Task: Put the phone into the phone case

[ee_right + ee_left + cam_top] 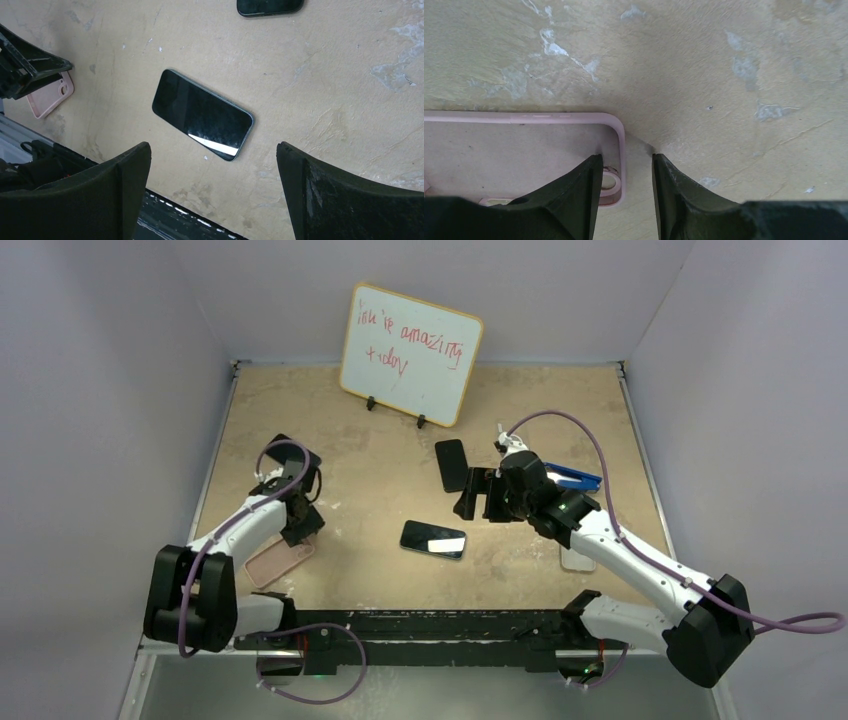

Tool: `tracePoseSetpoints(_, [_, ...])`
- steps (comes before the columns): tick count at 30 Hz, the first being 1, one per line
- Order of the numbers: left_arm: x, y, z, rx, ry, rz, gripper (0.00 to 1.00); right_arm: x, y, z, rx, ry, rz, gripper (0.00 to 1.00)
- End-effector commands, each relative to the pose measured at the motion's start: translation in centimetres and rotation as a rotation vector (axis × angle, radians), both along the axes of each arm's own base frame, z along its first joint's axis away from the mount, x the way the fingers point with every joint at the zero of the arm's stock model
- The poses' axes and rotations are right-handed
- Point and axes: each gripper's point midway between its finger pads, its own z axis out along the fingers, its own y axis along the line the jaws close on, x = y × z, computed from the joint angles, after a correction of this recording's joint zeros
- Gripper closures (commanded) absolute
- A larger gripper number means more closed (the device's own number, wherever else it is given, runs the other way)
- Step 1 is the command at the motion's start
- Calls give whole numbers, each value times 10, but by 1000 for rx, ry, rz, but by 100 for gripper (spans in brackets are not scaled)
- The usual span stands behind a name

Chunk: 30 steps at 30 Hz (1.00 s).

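The phone (433, 538) lies screen up, dark and glossy, in the middle of the table; the right wrist view shows it as phone (202, 114). The pink phone case (279, 562) lies open side up near the left arm. My left gripper (301, 528) is down at the case's far corner. In the left wrist view one finger stands inside the case (524, 150) and the other outside, the rim between them untouched; the left gripper (624, 160) is open a little. My right gripper (212, 146) hangs wide open above the table just short of the phone, holding nothing.
A second dark phone-shaped slab (452, 465) lies behind the right gripper (478, 495). A blue object (572, 478) and a white one (577, 560) lie by the right arm. A whiteboard (410, 353) leans at the back wall. Grey walls close three sides.
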Motion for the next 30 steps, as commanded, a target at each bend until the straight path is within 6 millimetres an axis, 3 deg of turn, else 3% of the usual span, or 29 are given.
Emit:
tracePoseSetpoints(1, [3,-6,-9,-24,4,-34,59,0,1,0,9,-7,5,5])
tracePoseSetpoints(6, [7,-15,-12,-66,-3,-75,73,-2,-1,-1,9,-9,6,5])
tracePoseSetpoints(10, [15,-33,-7,-140,-46,-162,99,-3,-1,-4,2,-20,31,5])
tracePoseSetpoints(17, [28,-89,11,-227,-132,-434,100,0,6,-10,18,-89,90,9])
tracePoseSetpoints(22, [20,-137,16,-352,-134,-610,100,4,13,-13,-18,-199,172,1])
tracePoseSetpoints(30, [4,-167,16,-480,-153,-725,100,0,24,-27,-184,-334,449,1])
